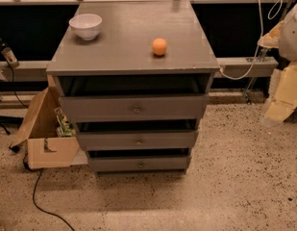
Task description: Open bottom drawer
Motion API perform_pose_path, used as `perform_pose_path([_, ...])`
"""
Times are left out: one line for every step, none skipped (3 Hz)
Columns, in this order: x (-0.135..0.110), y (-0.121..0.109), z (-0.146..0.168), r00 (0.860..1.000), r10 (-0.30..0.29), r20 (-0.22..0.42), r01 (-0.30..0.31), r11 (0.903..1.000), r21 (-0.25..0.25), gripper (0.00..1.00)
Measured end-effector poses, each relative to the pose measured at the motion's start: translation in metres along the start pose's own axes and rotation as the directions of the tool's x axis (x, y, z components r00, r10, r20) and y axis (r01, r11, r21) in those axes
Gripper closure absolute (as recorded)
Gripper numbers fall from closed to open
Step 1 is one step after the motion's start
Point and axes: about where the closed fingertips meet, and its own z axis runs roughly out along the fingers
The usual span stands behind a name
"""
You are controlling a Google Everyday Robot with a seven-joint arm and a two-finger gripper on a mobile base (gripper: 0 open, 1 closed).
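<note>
Counter (124,42): one, grey.
Drawers under it: three, namely top drawer (100,108), middle drawer (105,141) and bottom drawer (109,164).
Round knobs (136,110): three, one per drawer front.
White bowl (85,26): one.
Orange ball (159,46): one.
Cardboard box (44,138): one, on the floor at left.
End effector (277,110): one, at the right edge, well apart from the drawers.

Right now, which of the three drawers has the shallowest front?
The bottom drawer, lowest and nearest the floor; both drawers above have taller fronts. The gripper hangs far right.
</note>
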Motion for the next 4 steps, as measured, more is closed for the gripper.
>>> perform_pose_path([0.0,0.0,0.0,1.0,0.0,0.0,0.0,1.0,0.0,0.0])
perform_pose_path([-0.002,0.008,0.052,0.991,-0.017,0.132,0.026,0.9971,-0.071,0.0])
perform_pose_path([-0.009,0.013,0.1,0.968,-0.027,0.251,0.06,0.9903,-0.126,0.0])
perform_pose_path([-0.009,0.013,0.099,0.968,-0.027,0.249,0.059,0.9904,-0.125,0.0])
